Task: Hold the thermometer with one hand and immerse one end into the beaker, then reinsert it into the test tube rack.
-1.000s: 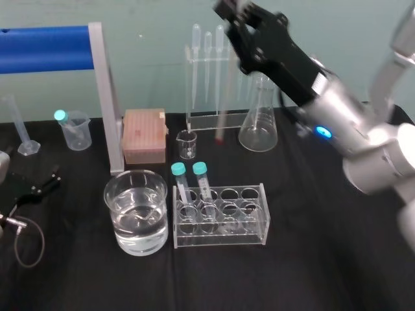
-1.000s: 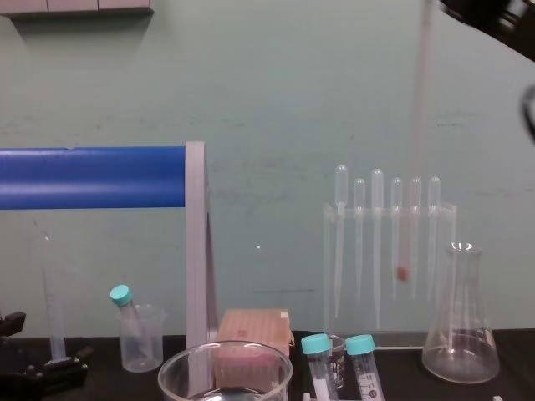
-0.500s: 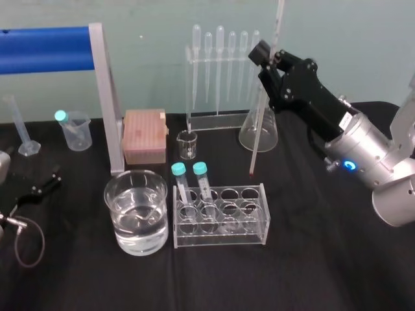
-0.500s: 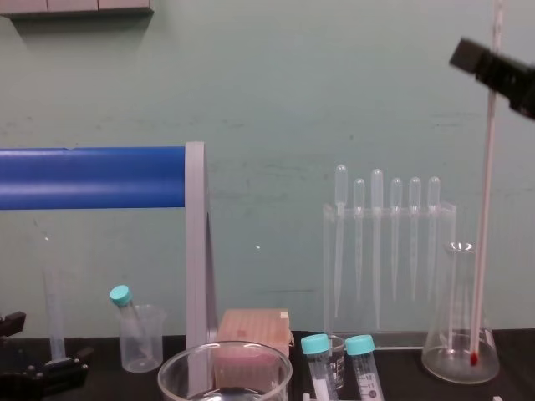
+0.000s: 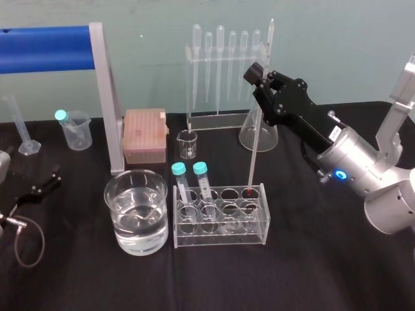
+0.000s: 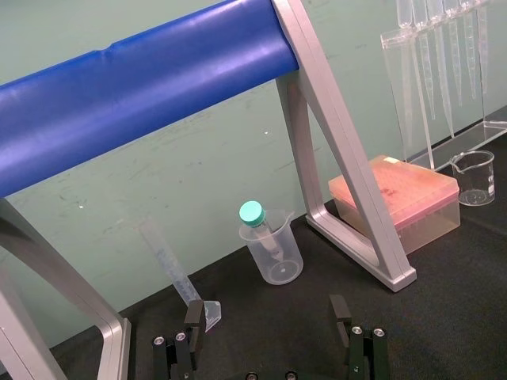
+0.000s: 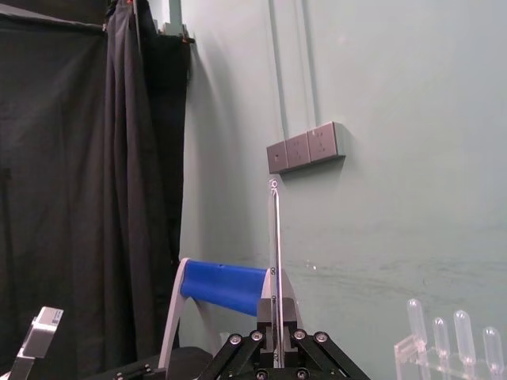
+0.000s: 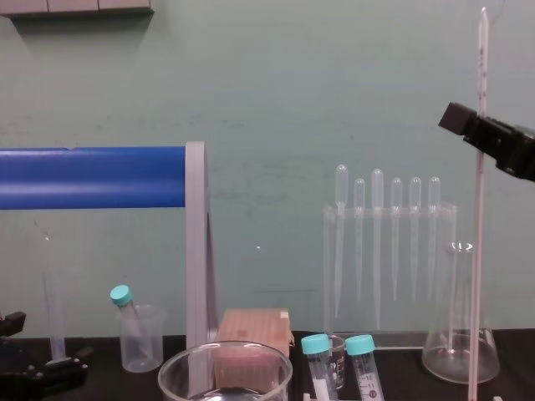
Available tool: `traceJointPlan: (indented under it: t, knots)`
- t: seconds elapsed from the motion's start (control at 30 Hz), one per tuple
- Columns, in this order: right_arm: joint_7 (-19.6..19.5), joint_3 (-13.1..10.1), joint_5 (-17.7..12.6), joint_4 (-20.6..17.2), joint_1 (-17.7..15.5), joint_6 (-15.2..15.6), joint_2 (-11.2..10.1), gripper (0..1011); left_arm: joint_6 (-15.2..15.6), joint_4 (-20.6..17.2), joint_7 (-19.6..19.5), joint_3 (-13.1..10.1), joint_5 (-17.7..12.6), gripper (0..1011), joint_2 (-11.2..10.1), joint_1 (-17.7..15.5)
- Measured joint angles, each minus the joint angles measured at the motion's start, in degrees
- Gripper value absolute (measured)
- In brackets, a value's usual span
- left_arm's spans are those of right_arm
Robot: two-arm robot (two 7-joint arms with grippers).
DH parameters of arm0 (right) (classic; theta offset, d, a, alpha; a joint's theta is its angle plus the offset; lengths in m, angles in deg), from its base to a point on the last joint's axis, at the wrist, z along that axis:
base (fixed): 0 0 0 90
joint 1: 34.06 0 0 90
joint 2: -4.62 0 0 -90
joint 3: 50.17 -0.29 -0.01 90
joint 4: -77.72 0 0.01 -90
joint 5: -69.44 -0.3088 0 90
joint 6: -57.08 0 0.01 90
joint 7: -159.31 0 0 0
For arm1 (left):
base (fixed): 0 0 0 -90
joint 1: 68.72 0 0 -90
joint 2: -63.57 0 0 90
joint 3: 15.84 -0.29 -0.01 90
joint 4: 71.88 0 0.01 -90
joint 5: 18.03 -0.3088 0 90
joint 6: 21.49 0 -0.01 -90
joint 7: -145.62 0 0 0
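The thermometer (image 5: 258,123) stands nearly upright, its red tip in the back right hole of the clear test tube rack (image 5: 220,237). My right gripper (image 5: 262,83) is shut on the rod in its upper third, above and behind the rack. In the chest view the thermometer (image 8: 477,251) runs down past the gripper (image 8: 480,134). In the right wrist view the thermometer (image 7: 276,253) rises from between the shut fingers. The beaker (image 5: 107,194), holding water, sits left of the rack. My left gripper (image 6: 267,332) is held open above the table at the far left.
Two teal-capped tubes (image 5: 188,184) stand in the rack's left holes. Behind are a pipette stand (image 5: 220,71), a conical flask (image 5: 259,133), a small glass beaker (image 5: 187,144) and a pink box (image 5: 144,135). A blue-barred frame (image 5: 104,97), a plastic beaker (image 5: 76,129) and a cylinder (image 5: 19,126) stand left.
My right gripper has carried the thermometer from in front of the pipette stand toward me and down. Its red tip now sits in the rack's back right hole.
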Motion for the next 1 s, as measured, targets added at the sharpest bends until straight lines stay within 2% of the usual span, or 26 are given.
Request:
traceJointPlan:
  t: [1.0]
  knots:
    - [1.4,2.0,0.6,6.2,1.9,1.0,1.5,55,0.0,0.0,0.0,0.0,0.0,1008,0.0,0.0]
